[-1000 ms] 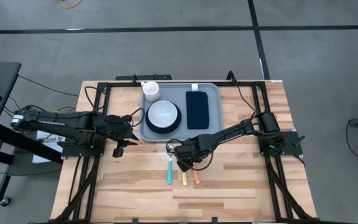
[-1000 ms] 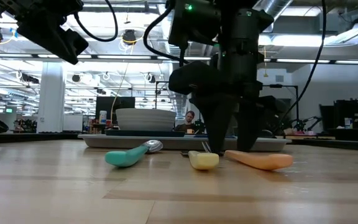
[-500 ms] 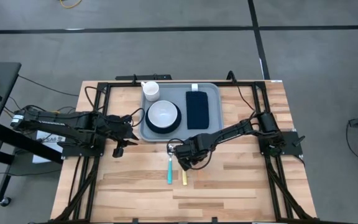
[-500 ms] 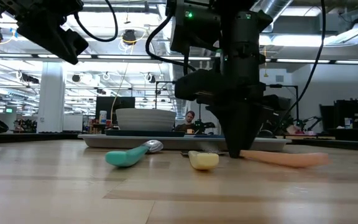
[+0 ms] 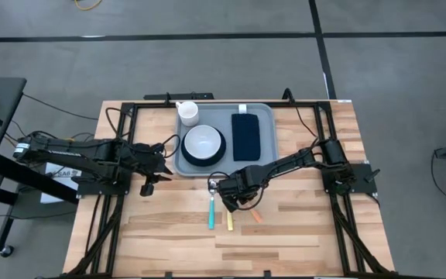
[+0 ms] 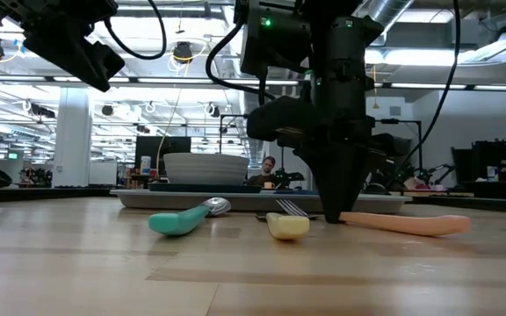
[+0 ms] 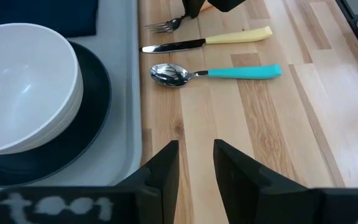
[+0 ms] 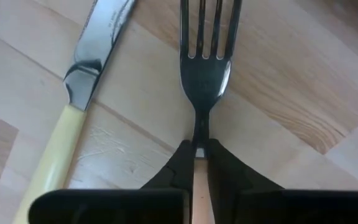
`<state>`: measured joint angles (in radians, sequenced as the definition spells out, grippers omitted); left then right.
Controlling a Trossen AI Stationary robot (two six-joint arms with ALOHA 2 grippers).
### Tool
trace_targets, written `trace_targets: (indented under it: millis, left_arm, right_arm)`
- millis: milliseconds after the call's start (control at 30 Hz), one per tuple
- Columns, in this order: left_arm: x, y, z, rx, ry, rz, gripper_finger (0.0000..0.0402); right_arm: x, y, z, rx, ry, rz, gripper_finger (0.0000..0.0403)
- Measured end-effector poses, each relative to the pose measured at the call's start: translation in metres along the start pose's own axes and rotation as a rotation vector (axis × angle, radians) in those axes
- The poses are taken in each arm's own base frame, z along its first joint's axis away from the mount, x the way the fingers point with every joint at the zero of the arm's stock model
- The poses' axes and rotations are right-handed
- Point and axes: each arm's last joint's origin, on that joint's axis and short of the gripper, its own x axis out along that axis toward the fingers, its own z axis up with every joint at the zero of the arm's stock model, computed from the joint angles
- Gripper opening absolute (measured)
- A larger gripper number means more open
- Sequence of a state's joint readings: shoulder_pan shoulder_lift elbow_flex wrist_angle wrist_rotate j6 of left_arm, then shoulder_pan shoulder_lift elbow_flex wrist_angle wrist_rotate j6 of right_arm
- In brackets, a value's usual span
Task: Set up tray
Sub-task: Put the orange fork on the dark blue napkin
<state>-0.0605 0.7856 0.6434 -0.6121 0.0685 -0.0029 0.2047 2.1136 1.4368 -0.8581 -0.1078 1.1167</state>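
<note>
Two jaws: right gripper [image 8: 199, 163] squeezed on the fork [image 8: 205, 56], low on the bench [image 5: 300, 225]
Beside fork: knife [image 8: 73, 106], then spoon [image 5: 211, 205]
Left gripper [image 7: 194, 163]: jaws apart, beside the tray
Tray [image 5: 265, 116]: behind the cutlery, holding bowl [image 5: 204, 142], plate [image 7: 98, 118], napkin [image 5: 245, 135], cup [image 5: 187, 113]

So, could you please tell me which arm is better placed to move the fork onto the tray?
The right. Its tool is shut on the fork at the neck, just below the tray. The left tool hovers open beside the tray's left edge.
</note>
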Motion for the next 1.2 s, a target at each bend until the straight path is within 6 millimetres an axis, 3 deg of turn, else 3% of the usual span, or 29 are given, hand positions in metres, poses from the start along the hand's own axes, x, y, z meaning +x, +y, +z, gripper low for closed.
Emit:
trace_targets:
  millis: [300,433,800,1000,1200]
  left_arm:
    - [0.0,0.0,0.0,0.0,0.003,0.0,0.0087]
    - [0.0,0.0,0.0,0.0,0.003,-0.001,0.0087]
    - [0.0,0.0,-0.001,0.001,0.005,-0.006,0.0087]
    - [0.0,0.0,0.0,0.001,0.004,-0.005,0.0087]
    - [0.0,0.0,0.0,0.001,0.0,-0.005,0.0087]
  right_arm:
    - [-0.013,-0.003,0.004,-0.005,0.003,0.039,0.0031]
    - [-0.025,-0.007,0.004,-0.002,0.02,0.057,0.0014]
    - [-0.087,-0.033,0.007,0.081,-0.024,0.116,0.0024]
    - [-0.112,-0.065,0.04,0.204,-0.072,0.152,0.001]
    - [-0.116,-0.1,0.092,0.286,-0.091,0.171,0.0021]
